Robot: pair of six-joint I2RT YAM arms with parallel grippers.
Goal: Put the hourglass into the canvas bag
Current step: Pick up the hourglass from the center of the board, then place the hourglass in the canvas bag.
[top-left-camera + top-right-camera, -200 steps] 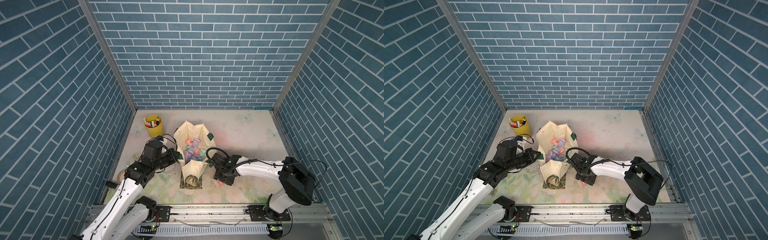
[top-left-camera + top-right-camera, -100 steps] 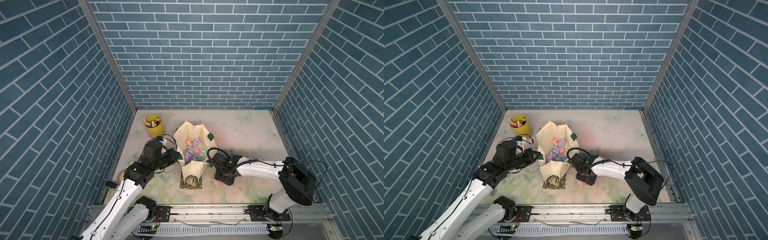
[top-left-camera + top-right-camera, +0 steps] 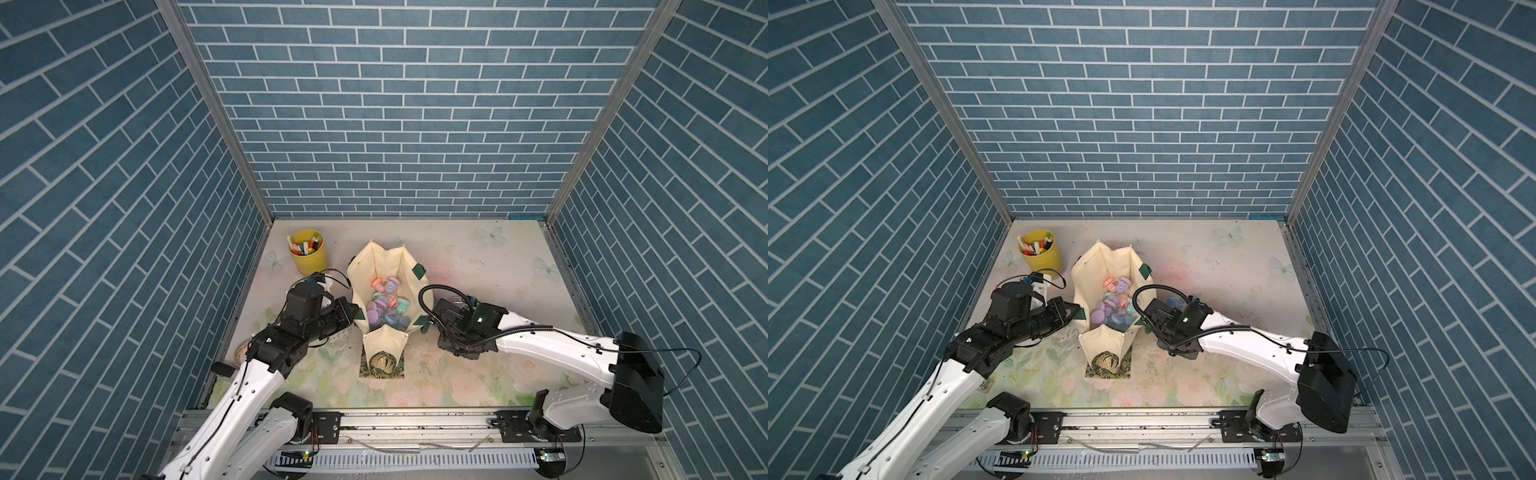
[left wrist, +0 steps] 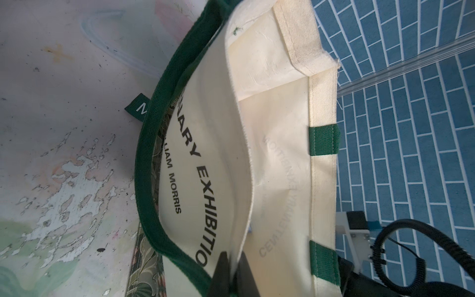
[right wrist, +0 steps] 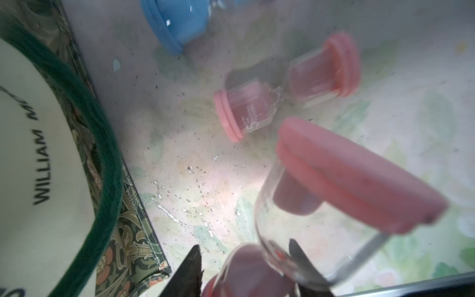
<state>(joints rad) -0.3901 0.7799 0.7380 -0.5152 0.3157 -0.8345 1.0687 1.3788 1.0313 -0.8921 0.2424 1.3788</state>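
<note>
Tabletop: floral-printed, walled by blue brick on three sides.
Canvas bag: stood left of the tabletop's middle, mouth upward and spread wide, running lengthwise from the near edge toward the far edge; showed dark green strap patches on the rim and black lettering on its side in the wrist views.
Patterned panel: green-gold; lay flat on the tabletop at the bag's near-edge end.
Hourglasses in the bag: pastel heap of pink, lilac, mint and blue, piled on the bag's floor.
Left gripper: reached in from the left-edge side; jaws pinched tight on the canvas bag's left rim, with cloth sandwiched between them.
Right gripper: hung just beside the bag's right wall; jaws closed on the glass waist of the pink hourglass.
Pink hourglass: sat outside the bag, just to its right, clamped in the right arm's jaws and tilted, with pink sand visible in the glass; could not tell whether clear of the tabletop.
Second pink hourglass: lay on its side on the tabletop right of the bag, apart from the jaws.
Blue hourglass: lay on the tabletop near the bag's right wall, with only one blue cap in the right wrist view.
Yellow cup: stood near the far left corner, packed with coloured pens, beside the bag's far end without touching it.
</note>
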